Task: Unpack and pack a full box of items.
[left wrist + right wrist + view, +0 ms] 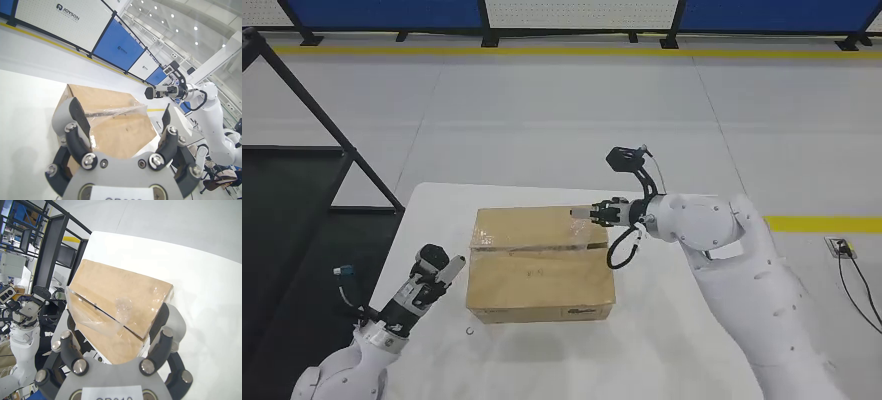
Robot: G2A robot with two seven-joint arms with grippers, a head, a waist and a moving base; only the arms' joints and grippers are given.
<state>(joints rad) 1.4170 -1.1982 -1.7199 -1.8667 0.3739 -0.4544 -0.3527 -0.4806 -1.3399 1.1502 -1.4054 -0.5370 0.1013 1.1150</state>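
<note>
Two sets of fingers, both spread wide and both holding nothing, face one cardboard box (537, 265) from opposite ends.

The left fingers (447, 266) sit well above the worktop (662, 340), tilted up and pointing at the box. They are just off its nearest end, close but apart from it. From that arm's own camera the left fingers (79, 115) frame the box (122, 130) in their gap, with bare worktop (24, 98) to one side.

The right fingers (584, 212) reach in level from the other side, well above the box's top. Their tips are over its far edge, toward the end away from the left fingers. They do not touch the cardboard. In the right wrist view the right fingers (163, 317) stand wide apart, with the box (113, 285) lying beyond and between them on the worktop (189, 275).

The box lies flat between the two sets of fingers, its two top flaps down and meeting along a seam (105, 313) that runs its length and gapes slightly. Clear tape (121, 306) lies wrinkled across that seam. Seen from the left fingers' side, part of the tape (128, 109) stands lifted off the top as a loose film.
</note>
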